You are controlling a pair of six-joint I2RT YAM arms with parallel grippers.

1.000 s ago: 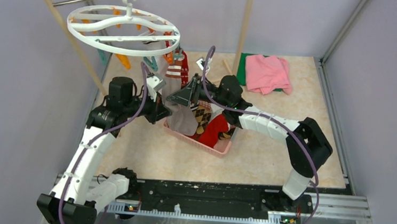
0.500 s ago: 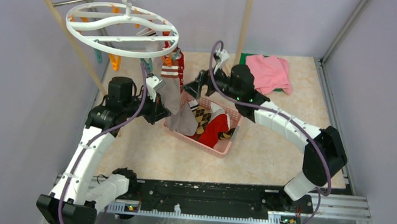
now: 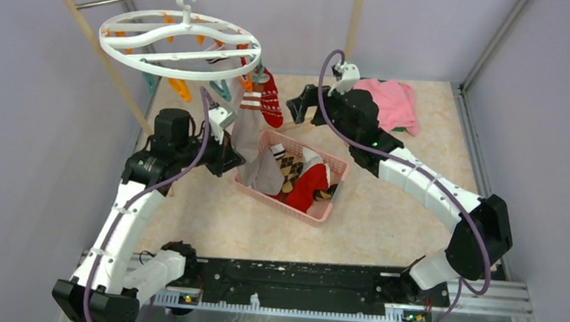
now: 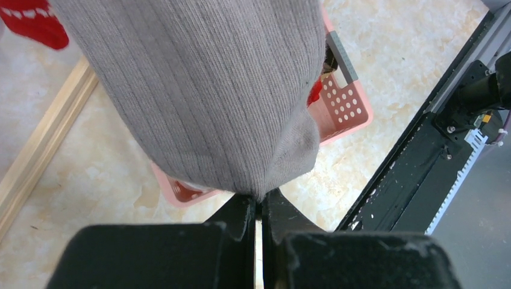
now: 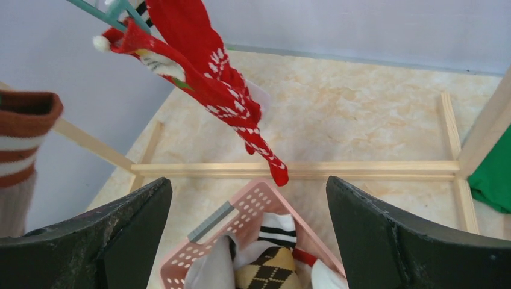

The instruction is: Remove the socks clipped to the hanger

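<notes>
The white hanger (image 3: 180,41) hangs from the metal bar at top left. A red patterned sock (image 3: 271,102) and a grey sock (image 3: 247,131) with a brown-and-white striped cuff hang from its clips. My left gripper (image 3: 232,155) is shut on the grey sock's lower end; in the left wrist view the left gripper (image 4: 260,201) pinches the grey sock (image 4: 205,90) there. My right gripper (image 3: 302,105) is open and empty, just right of the red sock. In the right wrist view the red sock (image 5: 211,78) dangles ahead of the open right gripper (image 5: 250,232).
A pink basket (image 3: 333,199) below holds several socks, among them a brown argyle one (image 5: 268,268). The wooden rack's base rails (image 5: 301,168) lie behind it. Pink cloth (image 3: 382,103) on green cloth (image 5: 494,174) sits at back right.
My right arm has moved back and right, ending open beside the red sock. The hanger swayed slightly. The left arm has held still.
</notes>
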